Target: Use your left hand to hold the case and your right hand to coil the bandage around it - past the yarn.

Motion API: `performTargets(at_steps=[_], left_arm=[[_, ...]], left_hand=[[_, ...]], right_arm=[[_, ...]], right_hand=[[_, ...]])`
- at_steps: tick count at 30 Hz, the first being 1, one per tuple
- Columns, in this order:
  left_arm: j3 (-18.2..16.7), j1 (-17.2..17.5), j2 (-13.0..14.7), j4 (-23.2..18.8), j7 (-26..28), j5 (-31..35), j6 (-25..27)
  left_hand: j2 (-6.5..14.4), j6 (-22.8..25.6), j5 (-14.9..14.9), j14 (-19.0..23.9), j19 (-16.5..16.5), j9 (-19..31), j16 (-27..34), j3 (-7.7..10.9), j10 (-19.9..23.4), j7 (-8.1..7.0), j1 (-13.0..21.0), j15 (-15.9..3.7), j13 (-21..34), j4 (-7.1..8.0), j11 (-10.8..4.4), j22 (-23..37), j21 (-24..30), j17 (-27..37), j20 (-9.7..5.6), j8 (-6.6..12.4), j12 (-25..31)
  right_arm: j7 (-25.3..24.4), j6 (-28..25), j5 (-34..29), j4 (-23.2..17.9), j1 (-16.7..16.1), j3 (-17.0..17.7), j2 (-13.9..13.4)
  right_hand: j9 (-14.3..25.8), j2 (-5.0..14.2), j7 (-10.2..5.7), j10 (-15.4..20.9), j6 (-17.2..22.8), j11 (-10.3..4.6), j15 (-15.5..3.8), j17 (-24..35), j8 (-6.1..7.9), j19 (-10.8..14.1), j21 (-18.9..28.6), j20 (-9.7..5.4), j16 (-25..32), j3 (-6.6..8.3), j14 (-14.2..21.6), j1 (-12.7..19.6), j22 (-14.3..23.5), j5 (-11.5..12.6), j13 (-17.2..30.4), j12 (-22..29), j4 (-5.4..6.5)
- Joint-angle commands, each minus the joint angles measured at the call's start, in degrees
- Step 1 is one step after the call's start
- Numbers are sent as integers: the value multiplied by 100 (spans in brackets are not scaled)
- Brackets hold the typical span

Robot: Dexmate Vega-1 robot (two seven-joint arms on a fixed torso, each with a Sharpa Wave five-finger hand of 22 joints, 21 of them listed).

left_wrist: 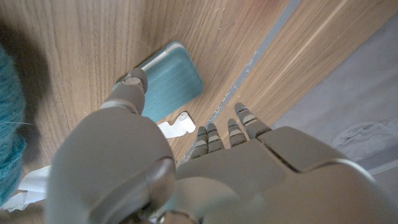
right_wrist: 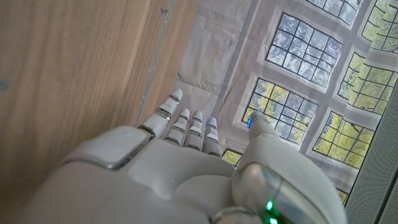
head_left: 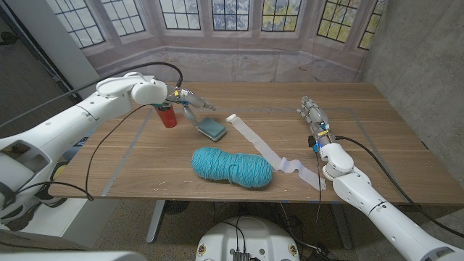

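The teal yarn (head_left: 232,167) is lying nearest the robot on the wooden table (head_left: 377,116). Just right of the yarn, the white bandage (head_left: 270,154) is trailing, running back and leftward behind it. Beyond the yarn, the teal case (head_left: 213,129) is sitting flat, beside the bandage's far end. The left hand (head_left: 190,104) is hovering over the case, fingers apart, no fingertip touching it yet. Farther left of the case, a red cylinder (head_left: 167,116) is standing. Well right of the yarn, the right hand (head_left: 314,116) is waiting with straight fingers, holding nothing.
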Motion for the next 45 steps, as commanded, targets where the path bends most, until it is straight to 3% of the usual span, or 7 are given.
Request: performTargets(at_steps=[1, 11, 21, 45], left_arm=[[214, -185, -189, 337, 88, 213, -138], [316, -204, -200, 352, 120, 315, -165], [330, -56, -110, 235, 335, 548, -93], [513, -180, -299, 475, 759, 912, -256]], left_hand=[[-18, 67, 18, 37, -18, 33, 30, -24, 98, 27, 43, 57, 22, -10, 9, 8, 22, 27, 14, 41, 68], [1, 258, 18, 134, 36, 54, 58, -32, 260, 21, 92, 26, 85, 0, -37, 10, 48, 34, 10, 104, 209], [15, 551, 6, 384, 163, 103, 110, -27, 440, -91, 233, -88, 199, -24, -167, 13, 89, 44, 9, 192, 413], [-3, 762, -6, 606, 304, 161, 110, -35, 563, -130, 414, -163, 342, -33, -208, 19, 114, 54, -15, 249, 622]], right_arm=[[-13, 52, 16, 100, 10, 0, 43], [23, 85, 50, 147, 3, 23, 29], [89, 126, 73, 237, 58, 28, 32], [152, 317, 164, 437, 9, 100, 55]], right_hand=[[27, -7, 46, -18, 15, 29, -83, 7, -11, 65, 35, -303, 42, 11, 33, 68, 23, 22, 21, 3, -44], [27, -8, 48, -19, 12, 15, -80, 7, -12, 64, 34, -303, 42, 14, 33, 66, 23, 23, 22, 4, -48], [27, -10, 46, -12, 11, 14, -85, 6, -11, 67, 35, -303, 42, 17, 29, 65, 23, 23, 23, 8, -54], [27, -11, 41, -13, 12, 5, -79, 5, -10, 71, 35, -298, 44, 24, 32, 64, 23, 24, 24, 10, -64]])
